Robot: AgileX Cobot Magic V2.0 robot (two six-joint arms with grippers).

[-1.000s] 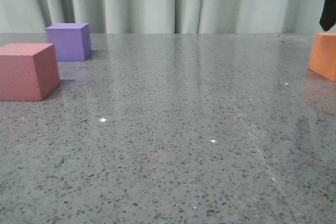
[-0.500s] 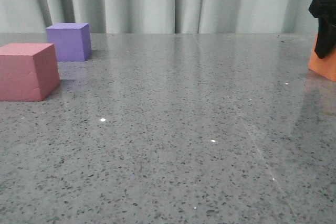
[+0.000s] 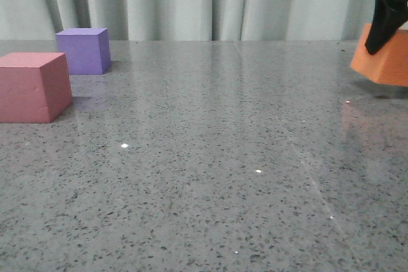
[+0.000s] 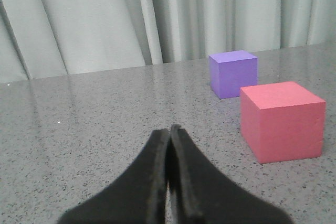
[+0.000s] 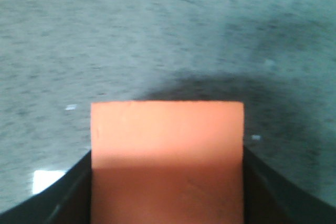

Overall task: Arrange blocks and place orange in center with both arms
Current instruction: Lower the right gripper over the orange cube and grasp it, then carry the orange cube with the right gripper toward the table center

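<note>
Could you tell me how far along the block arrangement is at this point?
Early. In hand: the right pincer grips the orange cube, lifted clear of the table at its right edge. Left: the pinkish-red cube and purple cube sit untouched far left; the left pincer is shut, empty. The centre is bare.

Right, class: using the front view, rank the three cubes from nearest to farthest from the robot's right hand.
1. Orange cube: held in the right hand, lifted at the far right.
2. Purple cube: far left, towards the back by the curtain.
3. Red cube: leftmost, in front of the purple one.
</note>
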